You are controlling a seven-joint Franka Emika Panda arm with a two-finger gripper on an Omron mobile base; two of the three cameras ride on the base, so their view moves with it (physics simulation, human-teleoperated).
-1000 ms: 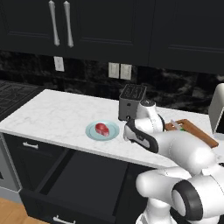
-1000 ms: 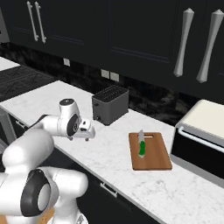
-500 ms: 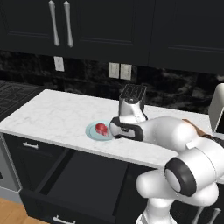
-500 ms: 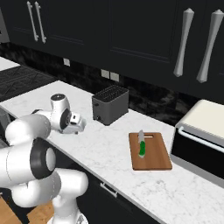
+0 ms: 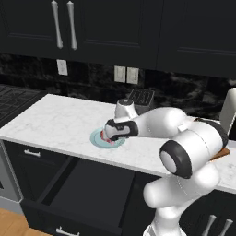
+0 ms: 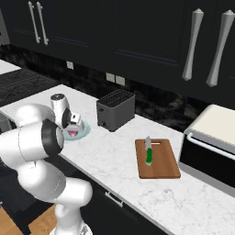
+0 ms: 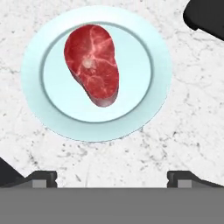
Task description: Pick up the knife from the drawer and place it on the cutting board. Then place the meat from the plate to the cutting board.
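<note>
The meat (image 7: 92, 63), a red marbled lump, lies on the pale blue-green plate (image 7: 157, 57) on the white marble counter. My gripper (image 7: 112, 179) hangs open just above the plate's near rim, fingertips (image 7: 43, 177) wide apart and empty. In the left base view the gripper (image 5: 108, 133) covers part of the plate (image 5: 97, 138). From the right, the meat (image 6: 72, 133) peeks out beside the hand on the plate (image 6: 81, 133). The knife (image 6: 148, 155), green-handled, rests on the wooden cutting board (image 6: 160, 167). The black drawer (image 5: 87, 189) stands pulled open below the counter.
A black toaster (image 6: 115, 110) stands behind the plate, its corner near the hand (image 7: 205, 17). A white appliance (image 6: 211, 137) sits right of the board. A stove (image 5: 14, 99) lies at the far left. Dark cabinets hang overhead.
The arm has swung left from the cutting-board side and come down over the plate. The jaws stayed open; the knife has not moved on the board.
</note>
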